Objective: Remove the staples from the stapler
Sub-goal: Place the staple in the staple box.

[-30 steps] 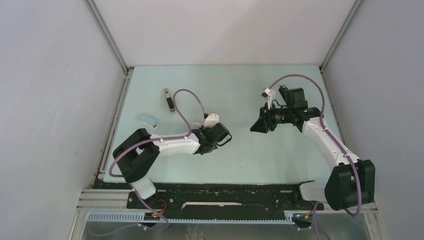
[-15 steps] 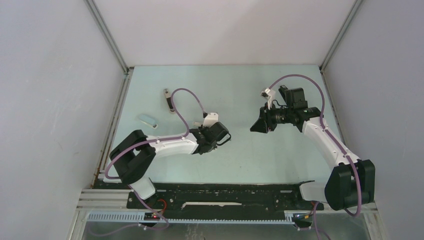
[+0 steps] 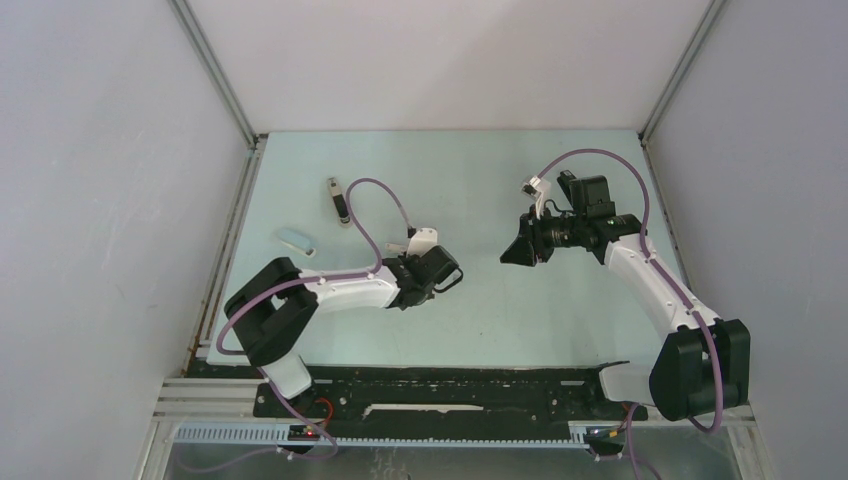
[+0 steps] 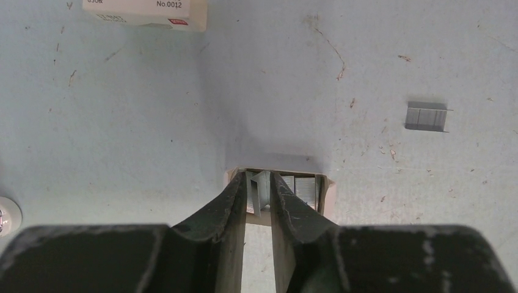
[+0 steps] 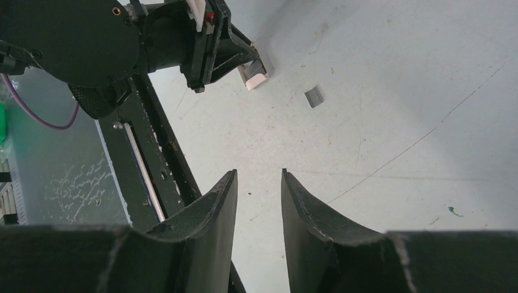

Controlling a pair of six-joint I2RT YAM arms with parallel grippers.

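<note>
While the stapler lies flat at the far left of the desk, well apart from both hands, the left hand pinches a strip of staples inside a small open box near the middle. Another staple strip lies near that box. The right hand hangs half open on the right, holding nothing.

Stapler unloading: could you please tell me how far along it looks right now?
Seemingly done: the stapler lies untended at the far left, and a loose strip lies outside the small cardboard tray. In hand: the left gripper pinches a staple strip inside that tray. Left: unclear, since the stapler's magazine isn't visible; the right gripper hangs open and empty.
</note>
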